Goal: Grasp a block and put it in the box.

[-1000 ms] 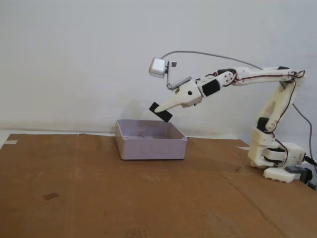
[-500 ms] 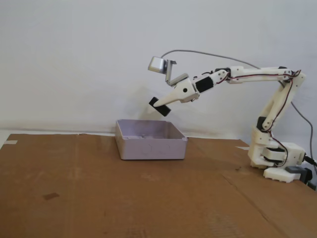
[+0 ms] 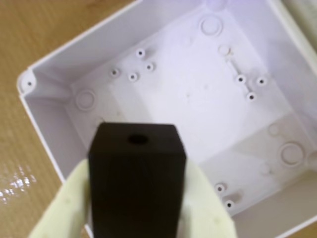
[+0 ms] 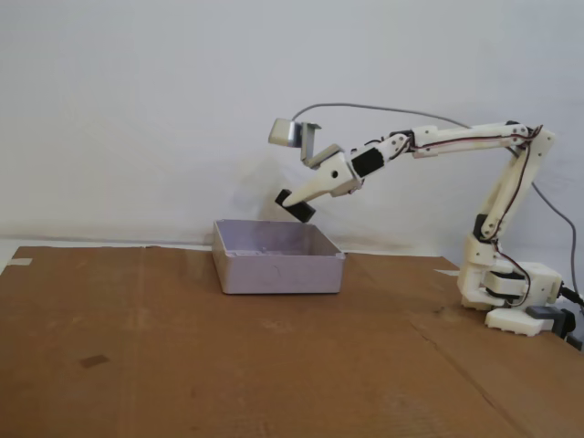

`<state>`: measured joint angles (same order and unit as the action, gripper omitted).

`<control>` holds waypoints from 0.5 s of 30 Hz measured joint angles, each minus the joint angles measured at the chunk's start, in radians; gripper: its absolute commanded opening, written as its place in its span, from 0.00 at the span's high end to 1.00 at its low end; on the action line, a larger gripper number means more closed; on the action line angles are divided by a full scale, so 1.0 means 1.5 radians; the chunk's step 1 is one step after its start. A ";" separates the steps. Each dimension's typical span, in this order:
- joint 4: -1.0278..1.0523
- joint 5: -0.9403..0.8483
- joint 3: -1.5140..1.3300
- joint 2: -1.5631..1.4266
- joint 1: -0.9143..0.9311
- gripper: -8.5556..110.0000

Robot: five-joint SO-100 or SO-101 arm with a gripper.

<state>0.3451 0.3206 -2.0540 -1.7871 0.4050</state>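
The pincer (image 4: 292, 203) grips the black block (image 3: 136, 181) between its pale fingers (image 3: 64, 208), carried high to clear the rim of the lavender-grey box (image 4: 274, 269); in the wrist view the empty floor lies directly below; ample room for release, I judge.

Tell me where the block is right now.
The block is clamped in the gripper, held in the air above the box; the wrist view shows it over the box's open interior, near one wall.
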 measured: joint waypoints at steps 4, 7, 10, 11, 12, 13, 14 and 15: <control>0.000 -0.026 0.000 0.036 0.000 0.90; 0.000 -0.066 0.001 0.062 0.000 0.90; 0.000 -0.084 0.007 0.083 -0.001 0.90; 0.000 -0.087 0.010 0.089 -0.002 0.90; 0.000 -0.090 0.012 0.095 -0.002 0.90; 0.000 -0.092 0.012 0.100 -0.002 0.90; -0.003 -0.093 0.012 0.107 -0.002 0.90; -0.011 -0.095 0.013 0.119 -0.001 0.90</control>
<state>0.3283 0.1779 -2.0341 -1.6091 0.4034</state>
